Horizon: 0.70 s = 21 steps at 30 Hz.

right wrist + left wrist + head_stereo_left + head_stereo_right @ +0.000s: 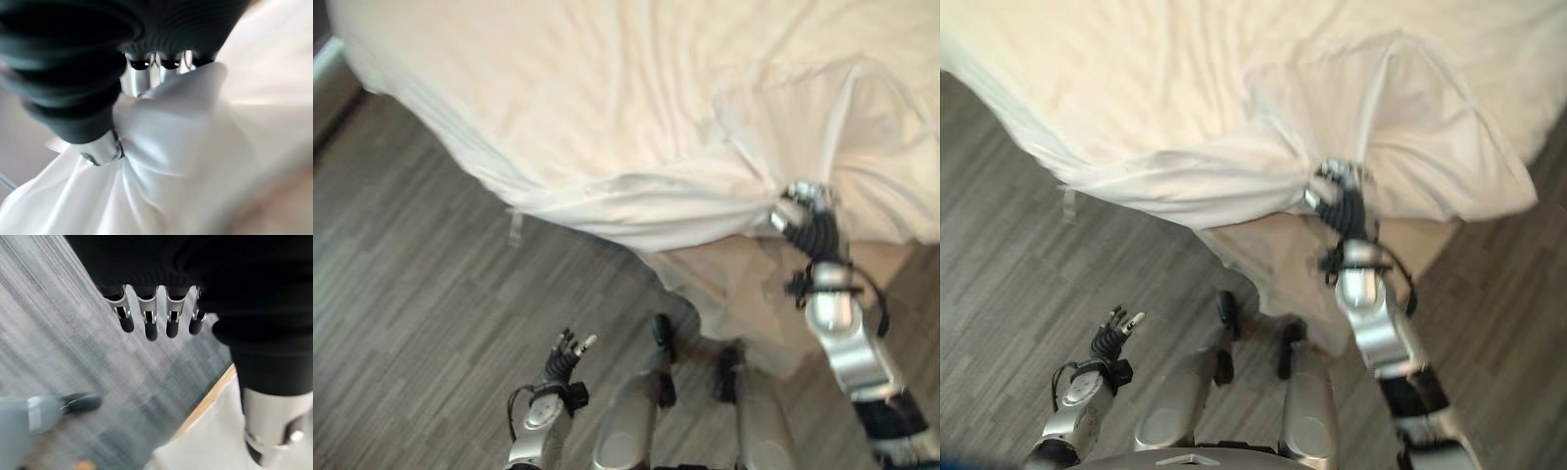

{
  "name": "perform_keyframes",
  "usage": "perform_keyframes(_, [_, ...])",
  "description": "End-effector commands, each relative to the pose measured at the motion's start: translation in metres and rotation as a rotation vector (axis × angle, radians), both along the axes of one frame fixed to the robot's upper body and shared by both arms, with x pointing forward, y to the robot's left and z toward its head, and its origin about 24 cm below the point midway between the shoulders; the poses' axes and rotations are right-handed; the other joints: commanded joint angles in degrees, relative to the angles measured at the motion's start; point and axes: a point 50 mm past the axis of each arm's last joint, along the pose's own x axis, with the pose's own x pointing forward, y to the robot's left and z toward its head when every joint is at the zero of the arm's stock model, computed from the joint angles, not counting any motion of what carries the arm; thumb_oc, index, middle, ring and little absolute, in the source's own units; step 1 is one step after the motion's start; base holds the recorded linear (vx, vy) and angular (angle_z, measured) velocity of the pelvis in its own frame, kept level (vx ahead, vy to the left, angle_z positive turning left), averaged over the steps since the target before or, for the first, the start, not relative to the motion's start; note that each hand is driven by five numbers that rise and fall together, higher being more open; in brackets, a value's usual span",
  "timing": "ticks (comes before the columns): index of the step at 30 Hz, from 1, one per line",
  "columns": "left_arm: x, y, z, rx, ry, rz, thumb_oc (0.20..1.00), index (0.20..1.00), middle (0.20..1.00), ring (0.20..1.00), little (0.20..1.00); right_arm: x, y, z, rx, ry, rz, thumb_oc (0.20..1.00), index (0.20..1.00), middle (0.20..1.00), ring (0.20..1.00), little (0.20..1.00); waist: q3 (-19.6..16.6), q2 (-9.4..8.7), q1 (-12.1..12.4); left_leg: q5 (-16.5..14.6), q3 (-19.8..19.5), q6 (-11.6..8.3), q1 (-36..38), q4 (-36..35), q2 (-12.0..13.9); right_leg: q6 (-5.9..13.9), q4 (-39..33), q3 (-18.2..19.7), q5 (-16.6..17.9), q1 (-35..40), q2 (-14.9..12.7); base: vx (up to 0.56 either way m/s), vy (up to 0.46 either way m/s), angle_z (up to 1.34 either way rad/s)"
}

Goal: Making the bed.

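Note:
A cream white sheet point(607, 108) covers the bed, with its near edge bunched into folds point(1185, 186). My right hand point(800, 211) is at that edge, its fingers curled round a gathered wad of the sheet point(176, 127), which fans out from the grip. Low over the wooden floor, away from the bed, my left hand point(566, 357) hangs with its fingers point(149, 318) relaxed and nothing in it.
A beige bed base point(1263, 250) shows under the lifted sheet at the near corner. Grey wood floor point(411, 294) lies to the left and in front of the bed. A pale skirting point(328, 64) runs at the far left.

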Motion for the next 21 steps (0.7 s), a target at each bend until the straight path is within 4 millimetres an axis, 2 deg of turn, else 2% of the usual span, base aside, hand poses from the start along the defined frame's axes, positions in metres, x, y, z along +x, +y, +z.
perform_keyframes(1, [0.04, -0.01, -0.012, 0.062, 0.105, 0.097, 1.0, 1.0, 1.0, 1.0, 1.0, 0.044, 0.042, 0.011, 0.061, -0.024, 0.128, 0.2, 0.2, 0.2, 0.2, 0.2, -6.2, -5.5, -0.4, -3.0, -4.9, -8.83, 6.3, -3.2, -3.2, 0.65, -22.9, 7.2, 8.3, 20.3, 3.9, -0.26, 0.397, -0.34])
perform_keyframes(2, [0.051, -0.03, -0.012, 0.024, 0.125, 0.042, 1.0, 1.0, 1.0, 1.0, 1.0, 0.018, 0.061, -0.005, 0.075, 0.027, 0.243, 0.2, 0.2, 0.2, 0.2, 0.2, -7.6, -5.78, -1.4, -2.6, -3.1, -8.39, 6.4, -3.2, -3.1, 0.3, -24.6, 9.1, 10.2, 21.4, 3.6, -0.29, 0.244, -1.31])
perform_keyframes(3, [0.065, -0.034, 0.001, 0.05, 0.059, 0.077, 1.0, 1.0, 1.0, 1.0, 1.0, -0.014, 0.052, -0.002, -0.02, -0.015, 0.278, 0.2, 0.2, 0.2, 0.2, 0.2, -8.9, -6.9, -2.5, -1.1, -1.0, -9.12, 6.1, -3.2, -3.0, -0.6, -33.3, 8.6, 5.1, 26.1, 4.4, -0.2, 0.014, -1.65])
perform_keyframes(4, [0.064, -0.034, 0.001, 0.051, 0.06, 0.077, 1.0, 1.0, 1.0, 1.0, 1.0, -0.015, 0.052, -0.002, -0.019, -0.013, 0.278, 0.2, 0.2, 0.2, 0.2, 0.2, -8.9, -6.94, -2.5, -1.1, -0.9, -9.15, 6.2, -3.2, -3.0, -0.61, -33.5, 8.6, 5.2, 26.3, 4.4, -0.2, -0.079, -1.93])
perform_keyframes(5, [0.071, -0.039, 0.006, 0.046, 0.033, 0.078, 1.0, 1.0, 1.0, 1.0, 1.0, -0.019, 0.049, -0.014, -0.078, 0.042, 0.296, 0.661, 0.661, 0.661, 0.661, 0.661, -9.0, -7.06, -2.7, -0.7, -0.8, -9.39, 5.8, -3.2, -2.9, -1.36, -37.7, 8.3, 2.4, 28.4, 5.6, -0.31, -0.204, -1.43])
perform_keyframes(6, [0.069, -0.05, 0.005, 0.038, 0.029, 0.043, 1.0, 1.0, 1.0, 1.0, 1.0, -0.025, 0.059, -0.051, -0.163, 0.223, 0.37, 1.0, 1.0, 1.0, 1.0, 1.0, -8.6, -6.06, -1.8, 1.7, -0.8, -10.54, 4.9, -3.1, -1.9, -2.94, -43.6, 6.9, -1.2, 30.4, 7.6, -0.38, -0.251, -0.85])
perform_keyframes(7, [0.064, -0.054, 0.003, 0.023, 0.031, 0.038, 1.0, 1.0, 1.0, 1.0, 1.0, -0.024, 0.054, -0.07, -0.178, 0.31, 0.344, 1.0, 1.0, 1.0, 1.0, 1.0, -8.2, -5.48, -1.6, 2.5, -0.6, -10.95, 4.8, -2.6, -1.7, -3.46, -45.3, 6.8, -1.3, 31.2, 8.3, -0.29, -0.196, -0.68])
perform_keyframes(8, [0.064, -0.054, 0.003, 0.023, 0.032, 0.038, 1.0, 1.0, 1.0, 1.0, 1.0, -0.024, 0.055, -0.071, -0.178, 0.31, 0.345, 1.0, 1.0, 1.0, 1.0, 1.0, -8.1, -5.47, -1.7, 2.5, -0.7, -10.98, 4.9, -2.6, -1.7, -3.49, -45.5, 6.8, -1.2, 31.4, 8.3, -0.3, -0.185, -0.16])
perform_keyframes(9, [0.055, -0.065, -0.001, -0.011, 0.031, 0.013, 1.0, 1.0, 1.0, 1.0, 1.0, -0.022, 0.041, -0.099, -0.258, 0.432, 0.272, 1.0, 1.0, 1.0, 1.0, 1.0, -6.7, -4.14, -1.2, 4.0, -1.1, -12.45, 3.2, 1.0, -1.3, -4.44, -48.4, 5.7, -1.2, 32.9, 9.2, -0.23, -0.139, -0.08])
perform_keyframes(10, [0.055, -0.065, -0.001, -0.011, 0.031, 0.014, 1.0, 1.0, 1.0, 1.0, 1.0, -0.022, 0.041, -0.099, -0.258, 0.431, 0.272, 1.0, 1.0, 1.0, 1.0, 1.0, -6.7, -4.1, -1.3, 3.9, -1.2, -12.47, 3.1, 1.2, -1.3, -4.47, -48.5, 5.6, -1.2, 33.0, 9.3, -0.43, -0.196, 0.18])
perform_keyframes(11, [0.047, -0.072, -0.006, -0.021, 0.042, -0.021, 1.0, 1.0, 1.0, 1.0, 1.0, -0.022, 0.027, -0.126, -0.345, 0.545, 0.206, 1.0, 1.0, 1.0, 1.0, 1.0, -5.7, -2.79, -0.5, 4.5, -2.7, -13.7, 2.4, 2.9, -1.3, -4.57, -50.2, 5.0, -0.7, 34.1, 9.4, -0.33, -0.077, 0.39])
perform_keyframes(12, [0.04, -0.075, -0.01, -0.02, 0.058, -0.027, 1.0, 1.0, 1.0, 1.0, 1.0, -0.023, 0.014, -0.144, -0.352, 0.616, 0.131, 1.0, 1.0, 1.0, 1.0, 1.0, -4.7, -2.28, 0.3, 4.7, -6.6, -14.82, 2.1, 3.9, -2.3, -4.69, -50.3, 5.0, 0.0, 34.1, 9.0, -0.34, -0.075, 0.29])
perform_keyframes(13, [0.04, -0.075, -0.009, -0.02, 0.057, -0.028, 1.0, 1.0, 1.0, 1.0, 1.0, -0.023, 0.014, -0.144, -0.352, 0.615, 0.13, 1.0, 1.0, 1.0, 1.0, 1.0, -4.7, -2.11, 0.3, 4.8, -6.7, -14.82, 2.0, 3.9, -2.1, -4.74, -50.4, 5.0, 0.2, 34.0, 9.2, -0.24, -0.035, 0.13])
perform_keyframes(14, [0.038, -0.075, -0.011, -0.028, 0.061, -0.027, 1.0, 1.0, 1.0, 1.0, 1.0, -0.024, 0.0, -0.164, -0.385, 0.707, 0.06, 1.0, 1.0, 1.0, 1.0, 1.0, -4.4, -2.0, 1.0, 4.1, -10.9, -15.66, 1.9, 5.2, -3.4, -5.05, -50.2, 5.1, 0.6, 33.4, 8.6, -0.11, -0.018, -0.01])
perform_keyframes(15, [0.038, -0.075, -0.011, -0.028, 0.06, -0.026, 1.0, 1.0, 1.0, 1.0, 1.0, -0.023, 0.0, -0.164, -0.385, 0.706, 0.06, 1.0, 1.0, 1.0, 1.0, 1.0, -4.5, -1.87, 0.9, 4.2, -11.0, -15.66, 1.7, 5.2, -3.2, -5.09, -50.2, 5.0, 0.8, 33.3, 8.8, -0.46, 0.009, 0.05])
perform_keyframes(16, [0.02, -0.072, -0.025, -0.051, 0.128, -0.024, 1.0, 1.0, 1.0, 1.0, 1.0, -0.058, -0.04, -0.22, -0.309, 1.01, -0.168, 1.0, 1.0, 1.0, 1.0, 1.0, -4.4, -2.5, 0.7, -1.3, -18.5, -14.22, 4.1, 11.1, -4.1, -5.05, -49.5, 5.6, 3.6, 30.6, 6.3, -0.37, 0.029, 0.07])
perform_keyframes(17, [0.02, -0.072, -0.024, -0.051, 0.127, -0.023, 1.0, 1.0, 1.0, 1.0, 1.0, -0.058, -0.04, -0.221, -0.308, 1.009, -0.167, 1.0, 1.0, 1.0, 1.0, 1.0, -4.5, -2.48, 0.7, -1.3, -18.6, -14.21, 3.9, 11.3, -4.1, -5.05, -49.6, 5.6, 3.7, 30.5, 6.4, -0.49, 0.046, 0.04])
perform_keyframes(18, [0.016, -0.069, -0.029, -0.054, 0.16, -0.018, 1.0, 1.0, 1.0, 1.0, 1.0, -0.086, -0.06, -0.244, -0.204, 1.181, -0.321, 1.0, 1.0, 1.0, 1.0, 1.0, -4.4, -3.16, -0.1, -3.9, -19.4, -13.71, 5.5, 15.8, -3.0, -5.02, -49.5, 5.3, 4.8, 29.5, 5.2, -0.17, 0.046, 0.03])
perform_keyframes(20, [0.004, -0.065, -0.039, -0.084, 0.22, -0.019, 1.0, 1.0, 1.0, 1.0, 1.0, -0.124, -0.08, -0.264, -0.125, 1.376, -0.484, 1.0, 1.0, 1.0, 1.0, 1.0, -5.3, -3.38, -1.0, -6.3, -20.5, -13.27, 8.8, 19.4, -0.5, -4.91, -49.7, 4.6, 5.8, 28.4, 4.1, -0.2, 0.108, 0.06])
perform_keyframes(21, [-0.01, -0.054, -0.048, -0.107, 0.276, 0.021, 1.0, 1.0, 1.0, 1.0, 1.0, -0.18, -0.108, -0.274, -0.021, 1.561, -0.722, 1.0, 1.0, 1.0, 1.0, 1.0, -6.4, -3.4, -2.5, -5.9, -21.2, -13.46, 12.8, 21.4, 3.8, -4.86, -50.1, 3.4, 6.6, 27.7, 3.3, -0.15, 0.17, 0.05])
